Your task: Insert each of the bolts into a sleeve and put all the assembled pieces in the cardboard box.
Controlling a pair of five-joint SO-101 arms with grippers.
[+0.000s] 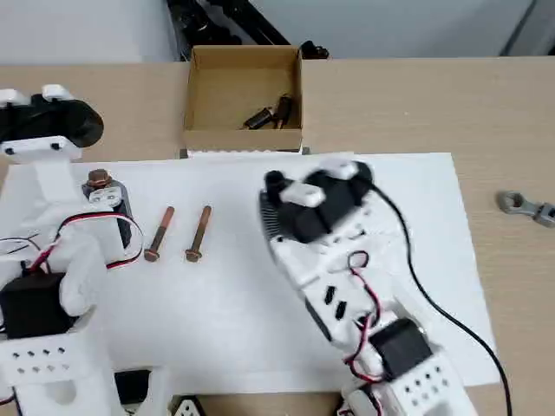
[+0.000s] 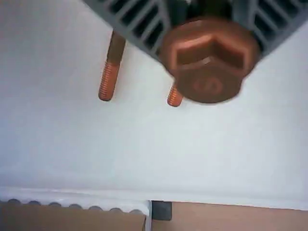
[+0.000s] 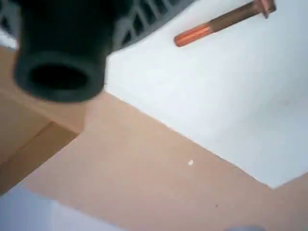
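Copper bolt [image 2: 209, 60]: pinched head-out in left gripper [image 1: 104, 195] (shaft hidden).
Black sleeve [image 3: 60, 72]: clamped by right gripper [image 1: 276, 198].
Loose bolts [image 1: 199, 234]: white sheet [image 1: 260, 329], 4 o'clock of left gripper.
Cardboard box [image 1: 243, 139]: 11 o'clock of right gripper.

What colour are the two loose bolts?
The bolts are copper-coloured, clearest in the high view.

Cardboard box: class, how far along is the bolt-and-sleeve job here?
Done: assembled-looking pieces lie in the cardboard box. In hand: the left gripper holds a bolt, the right gripper a black sleeve, not yet joined. Left: two bolts lie loose on the white sheet, unsleeved.
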